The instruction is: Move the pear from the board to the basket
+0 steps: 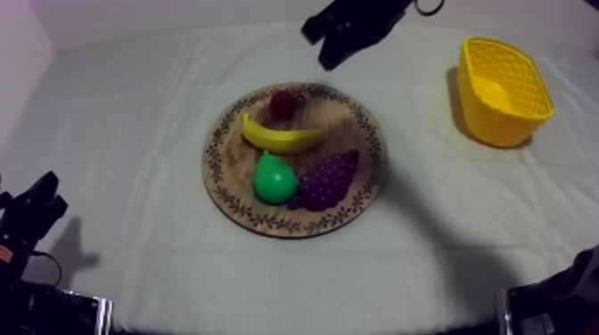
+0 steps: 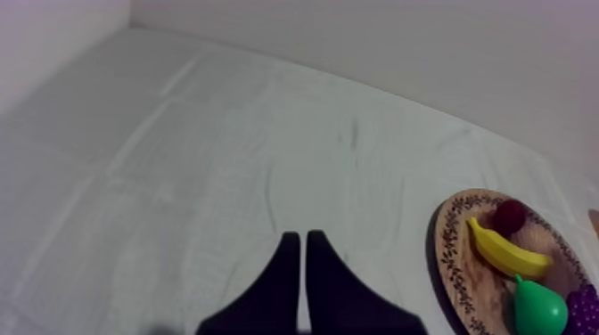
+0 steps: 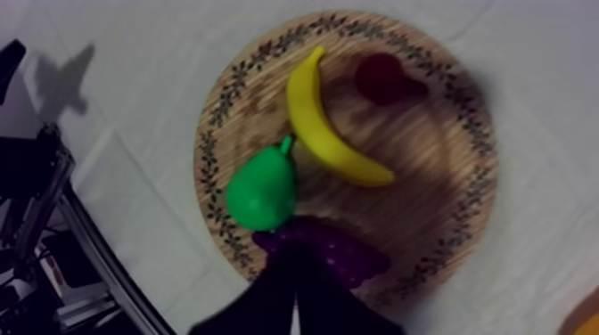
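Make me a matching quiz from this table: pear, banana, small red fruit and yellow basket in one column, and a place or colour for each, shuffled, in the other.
Column one:
1. pear
2. banana
3. small red fruit
4. yellow basket

Column two:
A. stands apart from the board
B. green, beside the bunch of grapes
C. near the board's far rim in the top view
D. lies across the board's middle, between two other fruits

Pairs: 1-B, 2-D, 3-C, 4-A.
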Controlling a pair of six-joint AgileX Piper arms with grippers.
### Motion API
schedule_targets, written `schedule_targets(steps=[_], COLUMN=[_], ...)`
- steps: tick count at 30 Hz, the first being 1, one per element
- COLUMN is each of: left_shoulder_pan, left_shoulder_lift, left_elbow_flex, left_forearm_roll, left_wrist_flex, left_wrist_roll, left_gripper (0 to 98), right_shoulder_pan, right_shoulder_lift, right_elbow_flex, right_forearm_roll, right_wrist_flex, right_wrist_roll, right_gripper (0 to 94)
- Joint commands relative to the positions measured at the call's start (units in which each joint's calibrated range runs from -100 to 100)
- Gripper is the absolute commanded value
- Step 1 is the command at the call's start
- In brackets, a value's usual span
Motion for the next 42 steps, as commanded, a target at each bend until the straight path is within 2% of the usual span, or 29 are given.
schedule_targets(steps=[1,5,7,9,15,17,19,25,42], left_shoulder_pan=[0.0,0.0,0.0,0.0,0.0,0.0,0.0,0.0,0.0], left_shoulder_lift=[-0.02,-0.02,-0.02,-0.02,-0.02,-0.02,-0.02,-0.02,-0.02], left_elbow_flex=[-0.05,-0.05,-0.05,-0.05,-0.05,-0.05,-0.05,-0.05,-0.05], left_forearm_roll=[-0.01,-0.01,-0.01,-0.01,-0.01,-0.01,-0.01,-0.01,-0.01], left_wrist_flex=[0.01,0.01,0.01,0.01,0.01,0.01,0.01,0.01,0.01], left_wrist_roll=[0.0,0.0,0.0,0.0,0.0,0.0,0.0,0.0,0.0], left_gripper=[0.1,0.1,0.1,0.1,0.1,0.1,0.1,0.1,0.1], right_shoulder_pan=[-1.72,-3.84,-4.49,-4.86,-5.85,-6.44,-6.94,-7.67,-8.49], right_shoulder_lift=[0.51,1.8,2.44,3.01,5.36,6.67,8.12,13.31,27.0], right_elbow_flex=[0.71,1.75,2.03,2.28,2.22,1.34,0.6,-1.0,-5.97], right_forearm_roll=[0.35,1.33,1.67,1.79,2.47,3.27,3.88,4.4,4.6], right_wrist_flex=[-0.49,-1.45,-1.84,-2.22,-2.97,-2.58,-2.26,-2.99,-4.64], right_wrist_roll=[-1.0,-2.85,-3.6,-4.0,-4.66,-5.33,-5.87,-6.5,-6.7], right_gripper=[0.3,1.2,5.7,18.2,66.7,77.9,83.9,88.6,85.9])
